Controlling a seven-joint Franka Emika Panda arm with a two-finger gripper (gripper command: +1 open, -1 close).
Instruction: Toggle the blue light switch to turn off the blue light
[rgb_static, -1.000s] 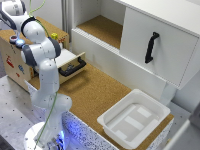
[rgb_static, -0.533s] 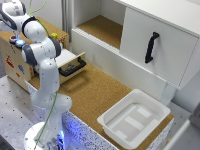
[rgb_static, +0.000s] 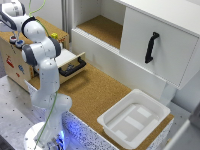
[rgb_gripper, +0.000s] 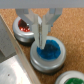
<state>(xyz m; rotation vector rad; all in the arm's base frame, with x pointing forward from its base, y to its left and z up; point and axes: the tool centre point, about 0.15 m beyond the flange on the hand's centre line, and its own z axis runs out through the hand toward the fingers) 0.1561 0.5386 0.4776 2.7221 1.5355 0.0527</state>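
Observation:
In the wrist view the blue light switch (rgb_gripper: 48, 53), a round blue-capped knob with a silver-grey rim, sits on a cork-coloured top. Beside it is the matching red-capped knob (rgb_gripper: 22, 28). My gripper (rgb_gripper: 40, 37) hangs directly over the blue switch's edge, on the side towards the red knob. Its two fingers (rgb_gripper: 35, 24) converge to a point with nothing between them, and the tips touch or nearly touch the cap. In the exterior view the gripper (rgb_static: 14, 35) points down at the wooden box top at the far left, where the blue switch (rgb_static: 20, 43) is barely visible.
A small yellow block (rgb_static: 53, 36) lies on the wooden box (rgb_static: 12, 65). A half-open drawer with a black handle (rgb_static: 72, 67) juts out beside the arm. A white cabinet with a black door handle (rgb_static: 151, 47) stands at the back, and a white bin (rgb_static: 134, 119) at the front right.

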